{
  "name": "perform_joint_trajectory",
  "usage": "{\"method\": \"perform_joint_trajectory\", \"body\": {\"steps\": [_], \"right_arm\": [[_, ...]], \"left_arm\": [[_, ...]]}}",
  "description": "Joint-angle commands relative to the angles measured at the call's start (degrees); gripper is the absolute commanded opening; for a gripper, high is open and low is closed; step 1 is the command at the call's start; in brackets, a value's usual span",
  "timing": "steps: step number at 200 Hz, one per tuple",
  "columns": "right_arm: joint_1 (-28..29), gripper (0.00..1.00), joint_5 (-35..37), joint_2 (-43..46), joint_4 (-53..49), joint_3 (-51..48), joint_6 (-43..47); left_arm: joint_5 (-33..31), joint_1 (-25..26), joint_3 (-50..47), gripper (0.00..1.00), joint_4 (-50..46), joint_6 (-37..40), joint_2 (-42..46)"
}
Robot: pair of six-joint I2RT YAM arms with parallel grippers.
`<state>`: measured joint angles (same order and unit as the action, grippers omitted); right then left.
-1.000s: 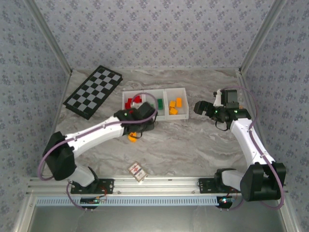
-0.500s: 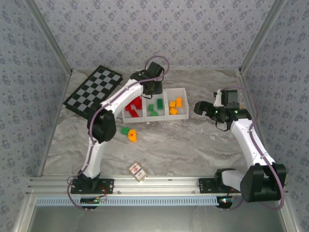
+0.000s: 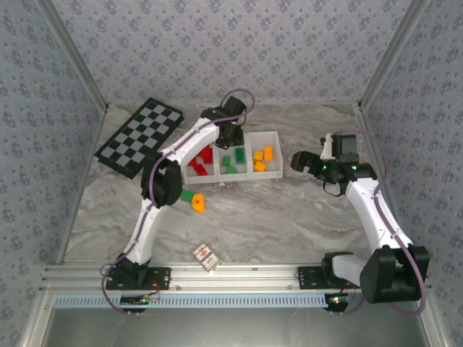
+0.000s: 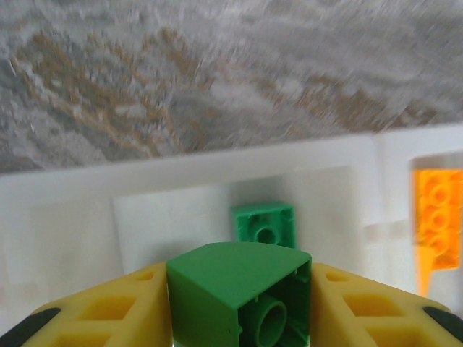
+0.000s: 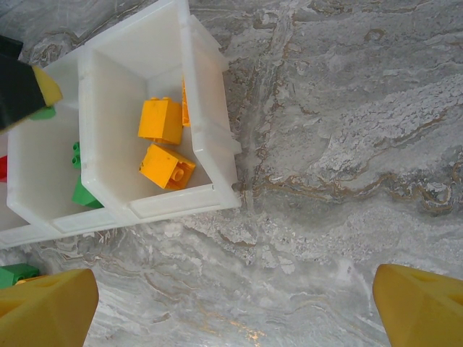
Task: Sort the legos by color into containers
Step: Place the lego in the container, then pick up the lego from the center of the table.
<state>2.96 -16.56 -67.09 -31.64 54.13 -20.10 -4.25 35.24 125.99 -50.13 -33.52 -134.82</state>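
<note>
The left pincer (image 3: pixel 231 136) is held over the far side of the white tray (image 3: pixel 217 178), above its middle compartment (image 4: pixel 173 224). In the left wrist view a green brick (image 4: pixel 233 285) is seen pinched between the two yellow fingers (image 4: pixel 108 314), which are drawn in against its sides. The brick's hollow underside is turned toward the camera. Beyond it, a second green brick (image 4: pixel 263 224) is seen lying on the floor of the middle compartment, and an orange brick (image 4: pixel 437 217) is seen in the compartment to the right.

The right pincer (image 3: pixel 296 160) is held above the desk (image 5: pixel 325 144), just beside the right end of the tray and apart from it. Its yellow fingertips (image 5: pixel 45 307) are spread wide, and nothing is gripped or touched by them.

In the top view red bricks (image 3: pixel 199 160) are seen in the left compartment, green bricks (image 3: pixel 233 159) in the middle one and orange bricks (image 3: pixel 262 157) in the right one. Two more are left on the desk in front of the tray: a green piece (image 3: pixel 187 195) and an orange piece (image 3: pixel 197 205), lying close together. A white card (image 3: pixel 205 254) is seen near the desk's near edge, and a checkerboard (image 3: pixel 139 136) lies to the left of the tray.
</note>
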Motion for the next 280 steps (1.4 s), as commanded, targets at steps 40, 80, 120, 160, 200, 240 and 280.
{"method": "perform_joint_trajectory", "body": {"steps": [40,80,120,160,200,240,280], "right_arm": [[-0.2,1.00,0.0,1.2,-0.7,-0.3,0.4],[-0.3,1.00,0.2,1.2,-0.9,-0.3,0.5],[-0.3,1.00,0.4,0.9,-0.6,-0.4,0.5],[-0.3,1.00,0.3,0.7,-0.5,-0.5,0.4],[-0.3,1.00,0.2,0.5,0.1,-0.7,0.3],[-0.2,1.00,-0.1,-0.3,0.5,-0.6,0.1],[-0.1,1.00,-0.4,-0.9,0.7,-0.7,-0.1]], "left_arm": [[-0.2,0.0,-4.3,0.64,2.0,0.6,2.6],[0.4,0.3,-4.4,0.71,3.0,1.0,4.7],[-1.2,1.7,-7.3,0.72,5.0,3.5,10.7],[-4.7,3.2,-13.2,0.75,5.5,6.8,19.9],[-8.7,4.1,-29.4,0.78,7.1,5.9,32.5],[-12.1,5.1,-47.0,0.80,7.4,-1.9,44.4],[-13.2,6.3,-59.2,0.85,7.2,-9.3,51.4]]}}
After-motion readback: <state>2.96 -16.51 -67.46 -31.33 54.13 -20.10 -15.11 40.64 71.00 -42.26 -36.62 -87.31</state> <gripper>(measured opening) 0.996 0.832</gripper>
